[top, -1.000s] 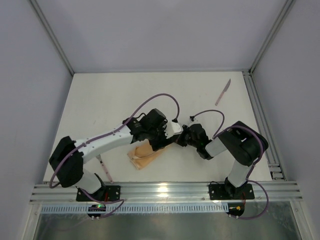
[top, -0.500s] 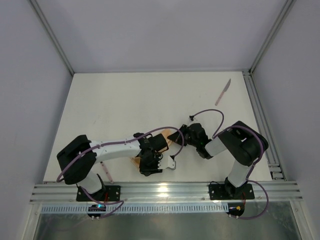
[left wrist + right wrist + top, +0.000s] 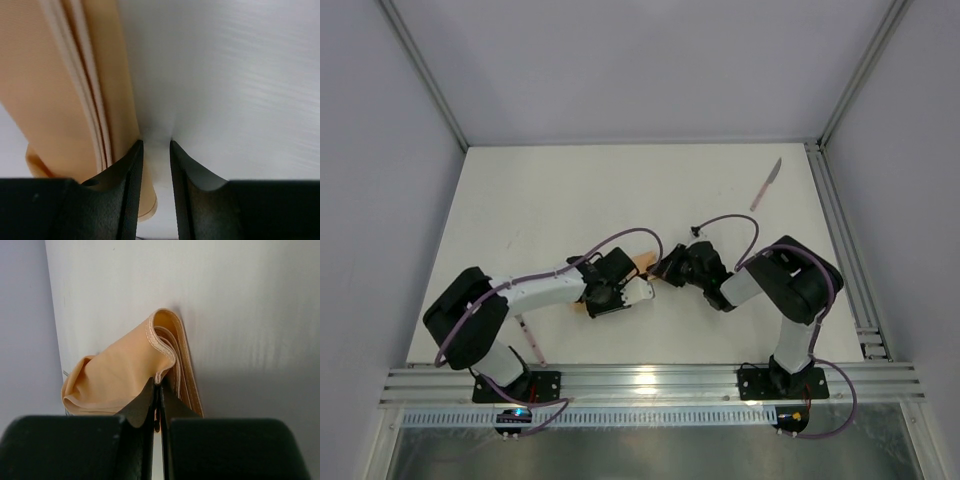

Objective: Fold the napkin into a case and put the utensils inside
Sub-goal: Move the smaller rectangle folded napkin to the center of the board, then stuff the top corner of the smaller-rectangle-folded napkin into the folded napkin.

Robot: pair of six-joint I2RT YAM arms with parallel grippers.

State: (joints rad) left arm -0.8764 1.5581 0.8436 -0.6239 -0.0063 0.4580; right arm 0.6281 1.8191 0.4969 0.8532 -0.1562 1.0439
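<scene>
Stretched low, left hand and right hand meet at the napkin.

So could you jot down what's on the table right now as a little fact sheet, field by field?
napkin: peach cloth, folded in layers, near the middle of the table
right tool: shut on the napkin's top edge, holding it raised
left tool: jaws slightly apart, empty, beside the folded side
knife: far right, untouched
fork: near edge, left side, untouched
</scene>
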